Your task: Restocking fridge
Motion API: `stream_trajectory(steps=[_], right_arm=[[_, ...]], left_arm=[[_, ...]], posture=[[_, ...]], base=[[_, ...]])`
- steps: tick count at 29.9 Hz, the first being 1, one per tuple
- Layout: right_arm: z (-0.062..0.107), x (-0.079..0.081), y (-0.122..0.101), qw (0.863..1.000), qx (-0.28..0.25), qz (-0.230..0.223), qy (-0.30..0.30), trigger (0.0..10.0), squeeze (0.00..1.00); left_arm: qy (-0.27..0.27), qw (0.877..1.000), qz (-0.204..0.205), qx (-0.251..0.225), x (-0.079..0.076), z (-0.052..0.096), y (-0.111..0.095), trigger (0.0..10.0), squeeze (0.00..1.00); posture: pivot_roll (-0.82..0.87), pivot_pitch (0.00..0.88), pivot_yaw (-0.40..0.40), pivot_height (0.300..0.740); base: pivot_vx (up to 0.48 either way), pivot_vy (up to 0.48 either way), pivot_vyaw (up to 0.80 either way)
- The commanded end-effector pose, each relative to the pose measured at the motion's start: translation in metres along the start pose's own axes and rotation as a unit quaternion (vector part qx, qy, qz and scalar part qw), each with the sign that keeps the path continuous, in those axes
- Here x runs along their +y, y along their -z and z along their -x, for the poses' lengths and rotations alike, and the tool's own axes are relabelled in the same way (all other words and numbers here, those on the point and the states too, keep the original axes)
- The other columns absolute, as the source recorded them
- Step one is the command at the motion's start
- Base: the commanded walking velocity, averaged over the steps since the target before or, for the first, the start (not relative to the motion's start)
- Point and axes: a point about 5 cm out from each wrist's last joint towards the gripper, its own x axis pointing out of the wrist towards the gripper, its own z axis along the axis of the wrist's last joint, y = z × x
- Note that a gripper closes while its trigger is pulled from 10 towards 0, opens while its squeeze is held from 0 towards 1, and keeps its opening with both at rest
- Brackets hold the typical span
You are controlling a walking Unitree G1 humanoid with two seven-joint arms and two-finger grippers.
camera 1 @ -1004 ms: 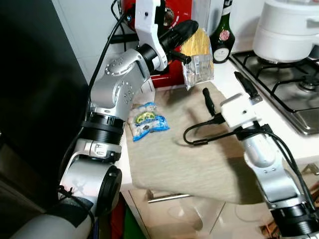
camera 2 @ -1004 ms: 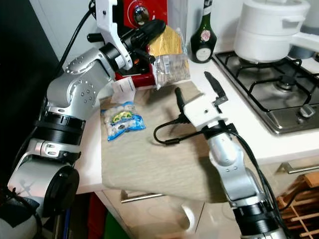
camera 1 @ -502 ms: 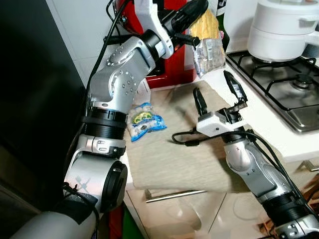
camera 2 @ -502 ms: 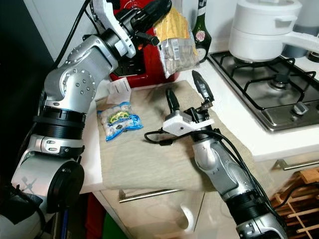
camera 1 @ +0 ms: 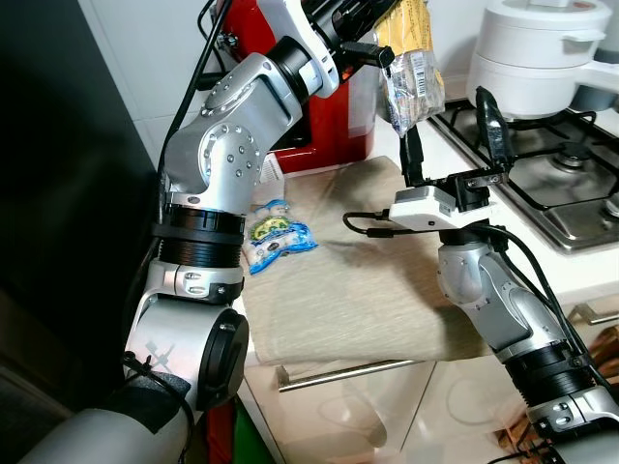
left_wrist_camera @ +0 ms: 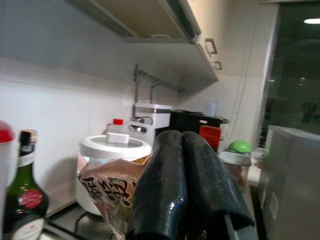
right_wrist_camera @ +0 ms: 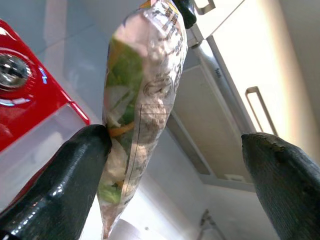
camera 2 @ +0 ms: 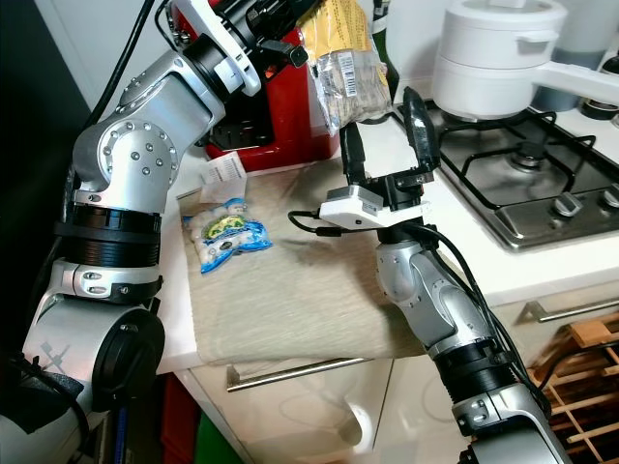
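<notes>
Clear plastic wraps the noodle packet [camera 2: 346, 60], which hangs from the left claw [camera 2: 290, 24] high above the desk [camera 1: 590, 266]; that claw's black fingers [left_wrist_camera: 185, 190] are clenched on the packet's upper end, and the bag dangles below them with its printed lower half free in the air; in the left wrist view a corner of the packet [left_wrist_camera: 112, 192] sticks out just beside the closed fingers, with a white pot and a green bottle [left_wrist_camera: 22, 187] behind it. The right claw [camera 2: 387, 145] is raised beneath the bag, pointing upward, its two fingers spread wide apart and gripping nothing; the packet's lower end sits near the gap between them; in the right wrist view the bag [right_wrist_camera: 142, 110] lies against one finger [right_wrist_camera: 65, 185] while the other finger stands well apart. Below the right claw a beige cloth [camera 1: 358, 300] covers the desk; on the cloth, well off to that claw's left and lower, rests a small blue-and-white food packet [camera 1: 276, 237]. A red appliance [camera 1: 334, 116] stands behind the left claw; to the right claw's right is a gas hob [camera 1: 571, 184] carrying a white pot [camera 1: 542, 53].
</notes>
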Motion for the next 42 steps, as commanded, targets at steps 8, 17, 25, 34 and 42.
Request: stream_trajectory(steps=[8,17,25,34,42], right_arm=[[-0.018,0.002,0.001,0.999,-0.012,0.000,0.033,10.0,0.00],[-0.033,0.008,0.001,0.999,-0.024,-0.003,0.039,10.0,0.00],[-0.030,0.008,-0.001,0.998,-0.047,-0.022,0.025,10.0,0.00],[-0.021,0.012,0.008,0.999,-0.027,-0.036,0.005,10.0,0.00],[-0.025,0.016,0.010,0.998,0.006,-0.067,0.004,10.0,0.00]], left_arm=[[0.016,1.000,0.005,-0.012,-0.012,0.002,-0.007,0.0,0.00],[0.036,0.999,0.029,-0.009,-0.023,0.003,-0.004,0.0,0.00],[0.021,0.999,0.034,-0.022,-0.019,0.004,-0.008,0.0,0.00],[0.010,0.997,0.042,-0.060,-0.016,0.004,-0.022,0.0,0.00],[0.018,0.997,0.053,-0.046,-0.020,0.005,-0.014,0.0,0.00]], posture=[[-0.17,0.000,0.108,0.740],[-0.16,0.000,0.101,0.740],[-0.16,0.000,0.095,0.740],[-0.16,0.000,0.092,0.740],[-0.16,0.000,0.096,0.740]], base=[[0.000,0.000,0.00],[0.000,0.000,0.00],[0.000,0.000,0.00],[0.000,0.000,0.00],[0.000,0.000,0.00]])
